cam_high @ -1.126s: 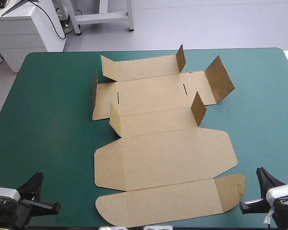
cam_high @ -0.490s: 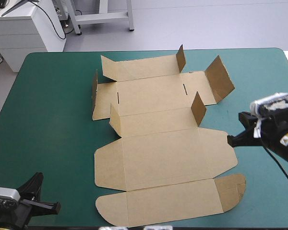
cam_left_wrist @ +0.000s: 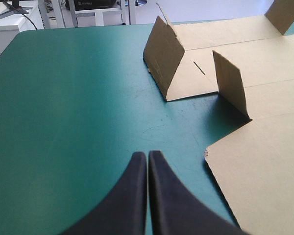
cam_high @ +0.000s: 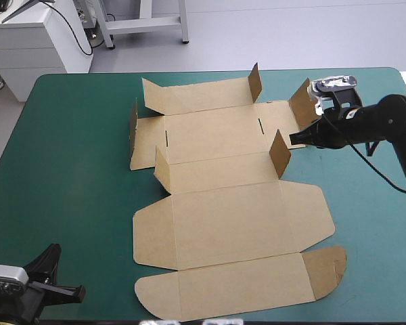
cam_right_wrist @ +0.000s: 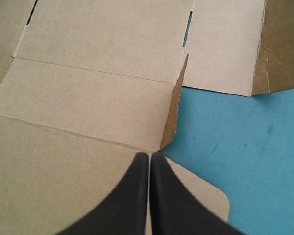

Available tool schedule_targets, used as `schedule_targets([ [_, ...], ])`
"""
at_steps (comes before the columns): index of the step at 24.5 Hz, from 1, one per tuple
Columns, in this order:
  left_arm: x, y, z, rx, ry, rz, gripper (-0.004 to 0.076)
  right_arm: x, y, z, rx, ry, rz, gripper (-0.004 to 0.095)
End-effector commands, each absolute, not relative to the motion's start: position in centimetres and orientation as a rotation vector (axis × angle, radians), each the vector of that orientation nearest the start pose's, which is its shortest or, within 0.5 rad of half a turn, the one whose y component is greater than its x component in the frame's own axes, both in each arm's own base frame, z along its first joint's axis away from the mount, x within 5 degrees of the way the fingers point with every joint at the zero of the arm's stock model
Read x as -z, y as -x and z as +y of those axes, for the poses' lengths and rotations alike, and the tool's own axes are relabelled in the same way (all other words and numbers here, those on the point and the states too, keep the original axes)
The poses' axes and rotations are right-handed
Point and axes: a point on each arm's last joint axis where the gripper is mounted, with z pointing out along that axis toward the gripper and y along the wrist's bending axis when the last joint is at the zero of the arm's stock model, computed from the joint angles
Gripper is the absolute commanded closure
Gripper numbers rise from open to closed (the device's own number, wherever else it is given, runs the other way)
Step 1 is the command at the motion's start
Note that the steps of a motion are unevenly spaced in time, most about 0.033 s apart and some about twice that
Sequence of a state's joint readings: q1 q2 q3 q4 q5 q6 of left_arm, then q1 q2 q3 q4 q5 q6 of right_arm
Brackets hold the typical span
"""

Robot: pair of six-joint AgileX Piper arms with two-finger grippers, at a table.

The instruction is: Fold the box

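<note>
Your box point(cam_high: 230, 203) lies opened out in the middle of the teal-green cover point(cam_high: 68, 169). Most of its panels are flat, and its nearest flap reaches close to the table's near edge. A few small flaps stand up at its left and right ends, among them an upright tab point(cam_high: 279, 153) at the right end of the middle strip.

In the right wrist view the board runs out of sight on three sides, so you cannot trace its outline there. The fingers do not touch the board.

The right gripper point(cam_right_wrist: 149, 155) has its fingers pressed together into one point. Its arm reaches in from the table's right side, the tip just beside that tab.

The left gripper point(cam_left_wrist: 148, 154) is likewise pressed together. It sits low at the near left corner, well apart from the box and partly cut off in the high view.
</note>
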State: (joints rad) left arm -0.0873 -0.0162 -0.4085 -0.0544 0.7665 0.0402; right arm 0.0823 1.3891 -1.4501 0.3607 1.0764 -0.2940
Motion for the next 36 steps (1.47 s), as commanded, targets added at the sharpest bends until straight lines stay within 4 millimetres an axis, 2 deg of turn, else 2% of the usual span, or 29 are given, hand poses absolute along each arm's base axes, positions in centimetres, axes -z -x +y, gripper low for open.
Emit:
schedule_targets([
  [1,-28.9,-1.0,-0.5,0.109,-0.100,1.719,0.0731,-41.1,-29.9,5.2,-0.376,0.366,2.360,0.0907],
  [4,-28.9,-1.0,-0.5,0.109,-0.100,1.719,0.0731,-40.2,-31.7,5.3,-0.372,0.388,2.408,0.0858],
  [7,-28.9,-1.0,-0.5,0.109,-0.100,1.719,0.0731,-39.3,-33.2,5.4,-0.378,0.406,2.473,0.0761],
  [12,-28.9,-1.0,-0.5,0.109,-0.100,1.719,0.0731,-38.0,-35.5,5.6,-0.398,0.415,2.540,0.0523],
  [13,-28.9,-1.0,-0.5,0.109,-0.100,1.719,0.0731,-37.7,-36.2,5.7,-0.401,0.415,2.544,0.0429],
  [15,-28.9,-1.0,-0.5,0.109,-0.100,1.719,0.0731,-37.0,-36.8,5.7,-0.407,0.401,2.561,0.0345],
  [17,-28.9,-1.0,-0.5,0.109,-0.100,1.719,0.0731,-35.6,-37.7,5.8,-0.409,0.399,2.600,0.0309],
  [22,-28.9,-1.0,-0.5,0.110,-0.098,1.719,0.0731,-32.2,-39.4,6.3,-0.467,0.395,2.694,0.0310],
  [26,-28.9,-1.0,-0.5,0.112,-0.097,1.719,0.0731,-30.9,-39.8,7.5,-0.464,0.456,2.725,0.0310],
  [29,-28.9,-1.0,-0.5,0.112,-0.097,1.719,0.0731,-29.9,-39.9,9.2,-0.384,0.548,2.738,0.0310],
  [32,-28.9,-1.0,-0.5,0.112,-0.097,1.719,0.0731,-29.1,-40.2,9.7,-0.317,0.546,2.755,0.0317],
  [33,-28.9,-1.0,-0.5,0.112,-0.097,1.719,0.0731,-29.0,-40.3,9.8,-0.305,0.549,2.755,0.0335],
  [36,-28.9,-1.0,-0.5,0.112,-0.097,1.719,0.0731,-28.9,-40.4,9.5,-0.240,0.550,2.757,0.0538],
])
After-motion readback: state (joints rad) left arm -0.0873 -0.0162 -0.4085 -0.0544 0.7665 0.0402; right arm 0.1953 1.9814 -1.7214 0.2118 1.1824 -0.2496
